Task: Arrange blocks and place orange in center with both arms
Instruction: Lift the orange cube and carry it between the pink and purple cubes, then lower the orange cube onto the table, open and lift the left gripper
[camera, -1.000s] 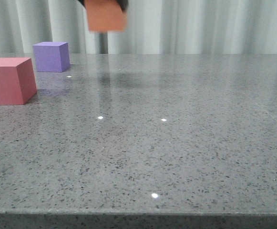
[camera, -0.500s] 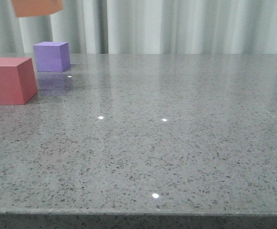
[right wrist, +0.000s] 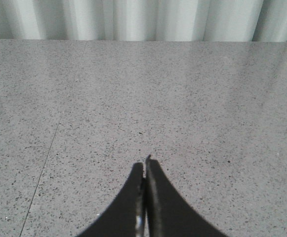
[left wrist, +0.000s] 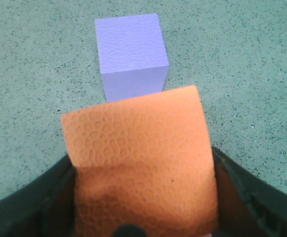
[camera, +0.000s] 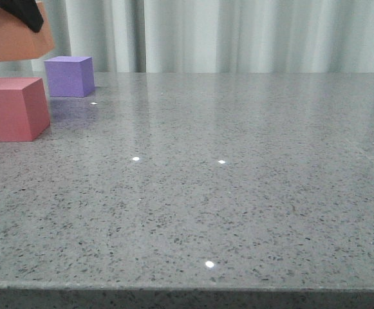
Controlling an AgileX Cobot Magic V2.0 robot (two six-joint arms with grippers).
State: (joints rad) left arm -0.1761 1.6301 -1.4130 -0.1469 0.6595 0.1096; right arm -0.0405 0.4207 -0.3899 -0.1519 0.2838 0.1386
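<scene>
On the far left of the front view the left gripper (camera: 20, 11) is carrying the orange cube (camera: 16, 37) in the air, its fingers clamping the cube's two side faces, as the left wrist view is showing with the orange cube (left wrist: 141, 163) filling the gap between them. The red cube (camera: 13, 108) is sitting on the table (camera: 238, 193) at about 6 o'clock from the orange one, and the purple cube (camera: 69, 76) is resting at about 4 o'clock, further back. In the wrist view the purple cube (left wrist: 130, 52) is lying at 12 o'clock from the held one, so the slot between red and purple is probably sitting just under the fingers. The left arm is plainly the nearer. The right gripper (right wrist: 144, 170) is hanging over bare table well apart from all three cubes, fingers pressed together on nothing
</scene>
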